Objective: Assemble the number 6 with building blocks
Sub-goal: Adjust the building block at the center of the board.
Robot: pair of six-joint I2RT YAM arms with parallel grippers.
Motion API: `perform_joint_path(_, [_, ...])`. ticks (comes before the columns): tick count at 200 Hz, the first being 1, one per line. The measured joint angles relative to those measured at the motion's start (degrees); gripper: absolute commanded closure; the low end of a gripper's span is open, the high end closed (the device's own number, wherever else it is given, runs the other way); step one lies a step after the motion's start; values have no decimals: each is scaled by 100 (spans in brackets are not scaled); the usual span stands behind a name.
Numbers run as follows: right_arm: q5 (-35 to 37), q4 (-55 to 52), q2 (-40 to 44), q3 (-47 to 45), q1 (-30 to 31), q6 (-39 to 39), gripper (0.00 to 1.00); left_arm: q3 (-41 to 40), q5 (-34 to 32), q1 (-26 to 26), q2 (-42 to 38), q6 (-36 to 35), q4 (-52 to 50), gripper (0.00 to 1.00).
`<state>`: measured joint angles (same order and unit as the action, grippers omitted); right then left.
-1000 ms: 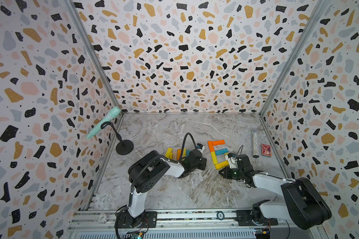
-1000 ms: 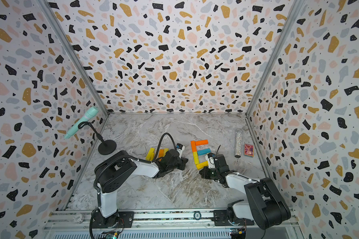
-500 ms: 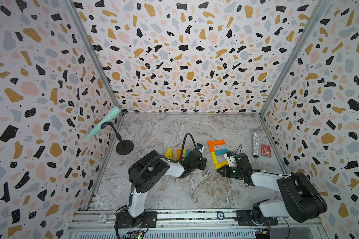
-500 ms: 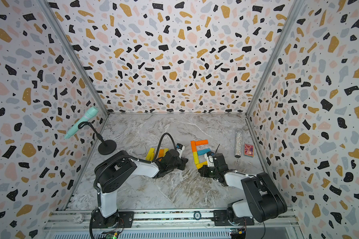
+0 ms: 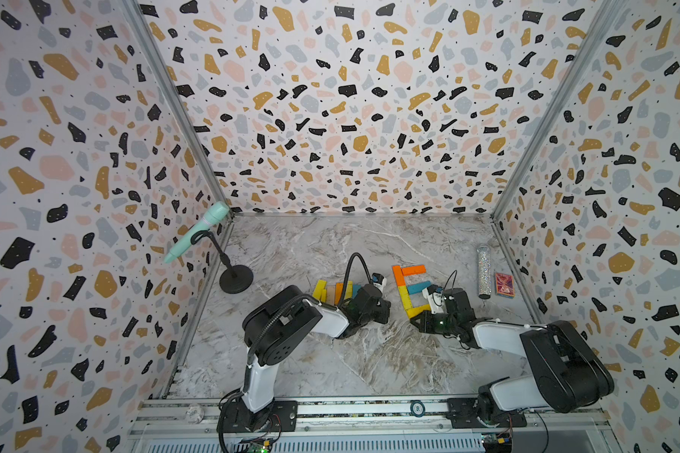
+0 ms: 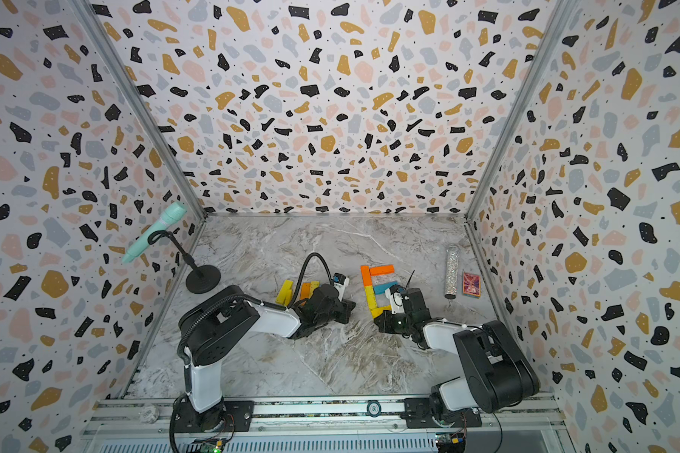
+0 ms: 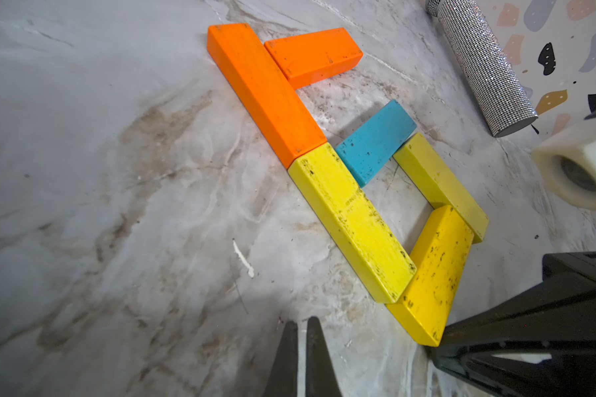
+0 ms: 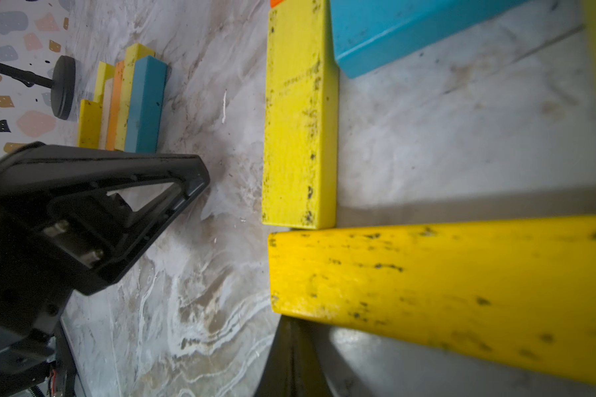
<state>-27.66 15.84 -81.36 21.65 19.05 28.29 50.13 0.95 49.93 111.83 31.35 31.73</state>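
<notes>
Left gripper (image 7: 301, 330) and right gripper (image 8: 291, 347): both closed, empty. The right sits just beside the flat yellow wooden plank (image 8: 444, 292) at 6 o'clock of the block figure (image 5: 404, 296). Withdrawing carelessly could skew it.

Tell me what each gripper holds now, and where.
Nothing. The left gripper is shut, empty; the right gripper is shut beside the deep-yellow block, not gripping it.
</notes>
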Motion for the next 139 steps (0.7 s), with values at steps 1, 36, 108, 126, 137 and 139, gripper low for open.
perform_joint_path(1, [0, 0, 0, 0, 0, -4, 94, 0, 0, 0, 0, 0, 2, 100])
perform_joint_path(36, [24, -166, 125, 11, 0, -33, 91, 0, 0, 2, 0, 37, 9, 100])
perform_joint_path(108, [297, -1327, 918, 1075, -542, -426, 89, 511, -221, -2, 0, -122, -396, 100])
perform_joint_path(126, [391, -1384, 407, 1703, -669, -592, 90, 782, -278, -37, 0, -205, -518, 100])
perform_joint_path(137, [420, -1405, -44, 2116, -675, -708, 91, 951, -302, -70, 2, -232, -577, 100])
perform_joint_path(139, [420, -1412, -118, 2188, -675, -721, 91, 977, -302, -72, 4, -236, -584, 100])
